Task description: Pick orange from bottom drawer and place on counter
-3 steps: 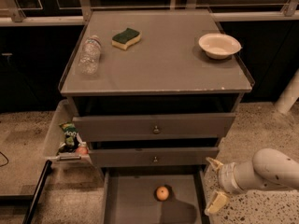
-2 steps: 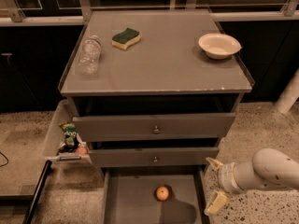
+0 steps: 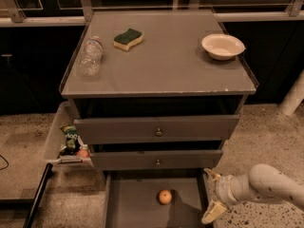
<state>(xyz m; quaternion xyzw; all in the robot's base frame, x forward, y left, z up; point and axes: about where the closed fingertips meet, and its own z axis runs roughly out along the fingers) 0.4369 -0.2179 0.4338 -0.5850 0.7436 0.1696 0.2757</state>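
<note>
- The gripper [image 3: 212, 194] hangs low at the right edge of the open bottom drawer [image 3: 133, 205], its two fingers spread apart and holding nothing.
- The orange [image 3: 165, 196] sits on the drawer floor, near the gripper but not touching it.
- Above, the counter [image 3: 171, 68] carries a plastic bottle [image 3: 90, 56], a sponge [image 3: 128, 38] and a white bowl [image 3: 223, 46].

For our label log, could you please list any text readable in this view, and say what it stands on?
No text can be read.
On the green snack packet: print too blurred.
On the water bottle, lying on the counter: nothing legible.
On the gripper, open beside the bottom drawer: no markings.
</note>
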